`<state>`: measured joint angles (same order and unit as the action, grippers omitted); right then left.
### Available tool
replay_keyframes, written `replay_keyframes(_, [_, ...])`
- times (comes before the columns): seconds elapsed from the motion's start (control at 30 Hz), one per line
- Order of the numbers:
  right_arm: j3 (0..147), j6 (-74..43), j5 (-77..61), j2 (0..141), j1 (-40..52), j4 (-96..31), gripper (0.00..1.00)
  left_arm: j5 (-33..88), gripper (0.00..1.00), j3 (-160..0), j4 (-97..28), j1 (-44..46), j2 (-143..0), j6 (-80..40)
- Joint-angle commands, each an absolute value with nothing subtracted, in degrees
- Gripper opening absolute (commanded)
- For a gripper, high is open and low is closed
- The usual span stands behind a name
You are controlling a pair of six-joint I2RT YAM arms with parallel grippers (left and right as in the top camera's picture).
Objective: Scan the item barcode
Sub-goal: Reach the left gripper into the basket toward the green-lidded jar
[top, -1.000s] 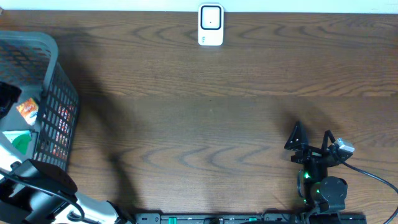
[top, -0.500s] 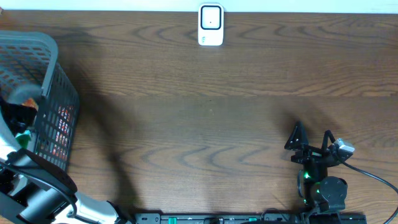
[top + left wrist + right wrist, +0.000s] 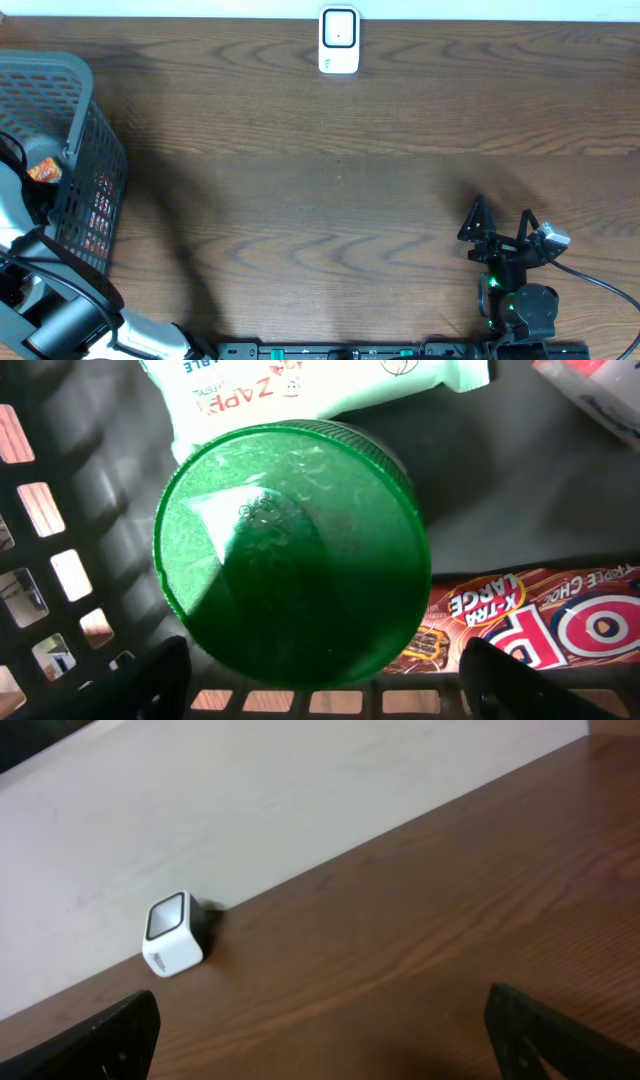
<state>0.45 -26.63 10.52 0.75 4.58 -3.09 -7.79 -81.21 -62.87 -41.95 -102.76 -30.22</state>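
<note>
Wood table is filling the overhead frame. Dark mesh basket is sitting at the left edge, white scanner at top centre.

Item is lying inside the basket. In the left wrist view it is showing as a round green lid, ribbed rim, glossy top, taking up mid-frame. A pale packet is lying at its upper edge, and a red-brown wrapper is lying at lower right, partly under it.

Left gripper is hanging over the lid, released, jaws spread wide, tips showing in the bottom corners, gripping nothing. I can't tell whether the left tip is touching the rim.

Right gripper is sitting at lower right of the overhead frame, fully spread and empty, well apart from the basket.
</note>
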Motion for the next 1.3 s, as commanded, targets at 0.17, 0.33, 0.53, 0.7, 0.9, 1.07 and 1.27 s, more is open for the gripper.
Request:
replay_keyframes(0.17, [0.32,-27.16,10.87,0.71,4.93,-3.20,0.99,-5.80,0.86,-79.33,-59.70,-41.32,-103.31,-30.48])
replay_keyframes(0.33, [0.32,-27.16,10.87,0.75,4.93,-3.20,0.99,-5.78,0.86,-76.53,-56.99,-40.56,-103.33,-30.50])
replay_keyframes(0.53, [0.32,-27.16,10.87,0.75,4.93,-3.20,0.99,-5.80,0.86,-75.85,-55.79,-40.53,-103.35,-30.44])
replay_keyframes(0.7, [0.32,-27.16,10.87,0.75,4.93,-3.20,0.99,-5.80,0.86,-75.85,-55.53,-40.51,-103.35,-30.28])
replay_keyframes(0.9, [0.32,-27.16,10.87,0.75,4.93,-3.20,0.99,-5.78,0.86,-75.61,-54.78,-40.14,-103.35,-30.28])
replay_keyframes(1.07, [0.32,-27.16,10.87,0.75,4.93,-3.20,0.99,-5.78,0.86,-73.17,-52.49,-38.74,-103.35,-30.28])
replay_keyframes(1.27, [0.32,-27.16,10.87,0.75,4.93,-3.20,0.99,-5.80,0.86,-69.58,-49.98,-37.85,-103.37,-30.30])
